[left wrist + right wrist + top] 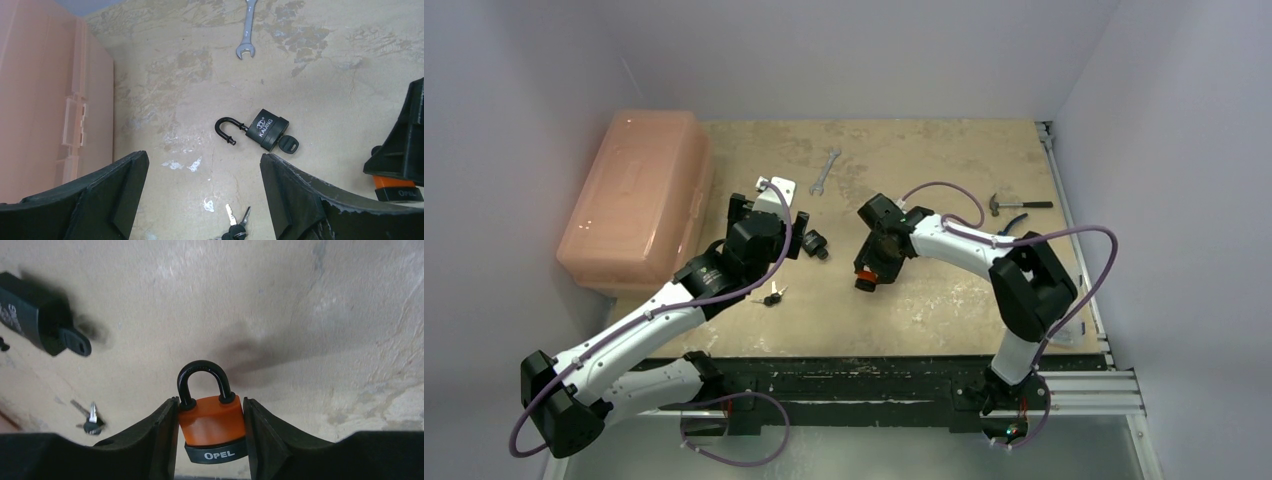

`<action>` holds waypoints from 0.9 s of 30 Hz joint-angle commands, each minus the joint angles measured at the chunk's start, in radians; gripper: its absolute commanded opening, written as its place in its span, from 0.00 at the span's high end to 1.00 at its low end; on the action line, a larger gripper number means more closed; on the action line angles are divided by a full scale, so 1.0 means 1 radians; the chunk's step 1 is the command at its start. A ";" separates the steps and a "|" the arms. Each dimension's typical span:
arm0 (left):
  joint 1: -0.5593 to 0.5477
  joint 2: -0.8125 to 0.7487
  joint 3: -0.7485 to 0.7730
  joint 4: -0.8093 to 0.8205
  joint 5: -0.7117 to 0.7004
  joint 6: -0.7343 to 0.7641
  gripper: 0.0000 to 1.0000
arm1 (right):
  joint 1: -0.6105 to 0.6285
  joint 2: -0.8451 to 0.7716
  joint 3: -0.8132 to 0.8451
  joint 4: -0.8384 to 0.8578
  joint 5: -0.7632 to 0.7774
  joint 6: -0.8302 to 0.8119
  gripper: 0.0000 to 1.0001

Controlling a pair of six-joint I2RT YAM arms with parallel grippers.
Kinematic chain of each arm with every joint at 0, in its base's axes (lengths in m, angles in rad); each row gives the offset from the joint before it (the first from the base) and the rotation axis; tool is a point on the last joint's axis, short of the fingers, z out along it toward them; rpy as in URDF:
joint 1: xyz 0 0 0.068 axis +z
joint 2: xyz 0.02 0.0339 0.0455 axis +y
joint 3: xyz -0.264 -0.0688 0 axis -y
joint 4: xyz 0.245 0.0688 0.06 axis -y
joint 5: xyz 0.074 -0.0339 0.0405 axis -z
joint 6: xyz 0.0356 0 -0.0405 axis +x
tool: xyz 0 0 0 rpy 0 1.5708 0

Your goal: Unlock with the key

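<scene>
Orange padlock [212, 426] is held by right hand [210, 407]; black padlock [267, 131], shackle [223, 125] open, key [288, 145] inserted, on bench [325, 75]; left hand [203, 160] spread wide.

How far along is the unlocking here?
Done: the black padlock lies with its shackle swung open, key inserted. In hand: the right hand grips the orange padlock, shackle shut. Left: the open left hand probably fetches the loose keys to unlock it.
</scene>
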 commanded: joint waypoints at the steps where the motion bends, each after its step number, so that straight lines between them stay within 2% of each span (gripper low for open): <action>1: 0.006 -0.021 0.012 0.008 0.011 0.015 0.11 | -0.005 0.044 0.074 -0.027 0.104 0.018 1.00; 8: 0.006 -0.018 0.012 0.008 0.010 0.014 0.11 | -0.005 0.052 0.051 0.058 0.278 -0.048 1.00; 9: 0.006 -0.018 0.011 0.008 0.009 0.015 0.11 | -0.007 0.048 0.047 0.081 0.298 -0.068 0.91; 12: 0.006 -0.014 0.011 0.008 0.010 0.013 0.11 | -0.008 0.063 0.086 0.083 0.333 -0.152 0.49; 14: 0.006 -0.011 0.011 0.008 0.012 0.013 0.11 | -0.008 0.082 0.119 0.066 0.346 -0.198 0.28; 15: 0.005 -0.009 0.011 0.007 0.012 0.012 0.11 | -0.008 0.091 0.130 0.059 0.351 -0.212 0.20; 19: 0.006 -0.005 0.012 0.004 0.010 0.010 0.11 | -0.012 0.107 0.158 0.032 0.366 -0.241 0.04; 24: 0.006 0.022 0.022 -0.027 0.012 -0.029 0.11 | -0.012 0.088 0.174 0.001 0.358 -0.276 0.01; 27: 0.006 0.074 0.078 -0.120 0.063 -0.136 0.11 | -0.012 0.017 0.154 -0.003 0.365 -0.311 0.01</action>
